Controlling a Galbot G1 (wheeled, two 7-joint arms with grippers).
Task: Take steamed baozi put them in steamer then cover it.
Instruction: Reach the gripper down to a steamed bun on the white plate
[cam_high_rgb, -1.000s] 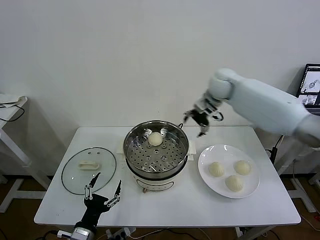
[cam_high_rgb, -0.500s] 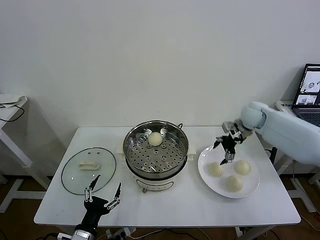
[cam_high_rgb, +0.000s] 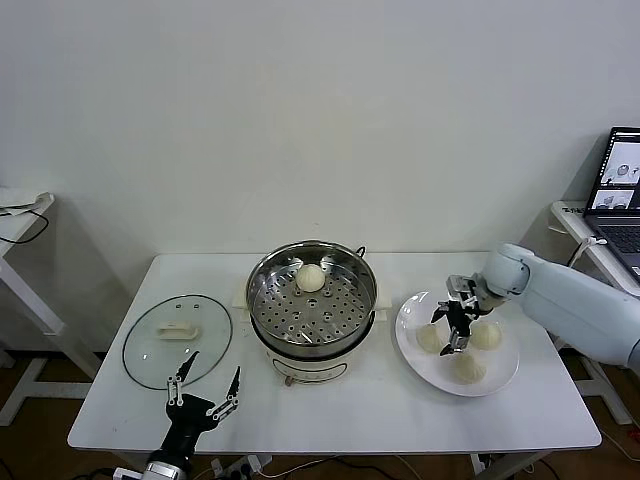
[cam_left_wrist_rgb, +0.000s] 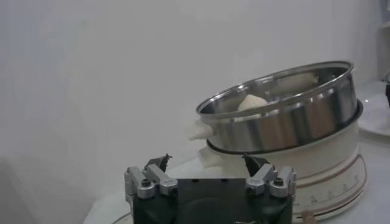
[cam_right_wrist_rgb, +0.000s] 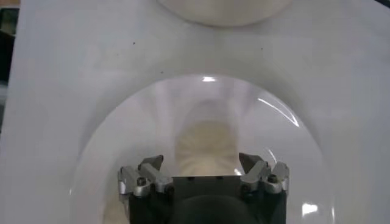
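Note:
The steamer (cam_high_rgb: 330, 350) stands mid-table with one steamed baozi (cam_high_rgb: 311, 278) on its perforated tray. Three more baozi (cam_high_rgb: 487, 335) lie on a white plate (cam_high_rgb: 425, 372) to its right. My right gripper (cam_high_rgb: 452, 326) hangs open just over the plate's left baozi (cam_high_rgb: 430, 338). In the right wrist view that bun (cam_right_wrist_rgb: 204, 146) lies between and beyond the spread fingertips. The cover (cam_high_rgb: 178, 340) lies flat on the table left of the steamer. My left gripper (cam_high_rgb: 205, 385) waits open near the front edge, below the cover. Its wrist view shows the steamer (cam_left_wrist_rgb: 286, 115) from the side.
A laptop (cam_high_rgb: 622, 180) sits on a stand at the far right. A small white side table (cam_high_rgb: 20, 215) stands at the far left. The white wall runs close behind the table.
My right arm has swung from beside the steamer's far right rim over to the plate and come down over the left baozi, still open. The left arm has not moved.

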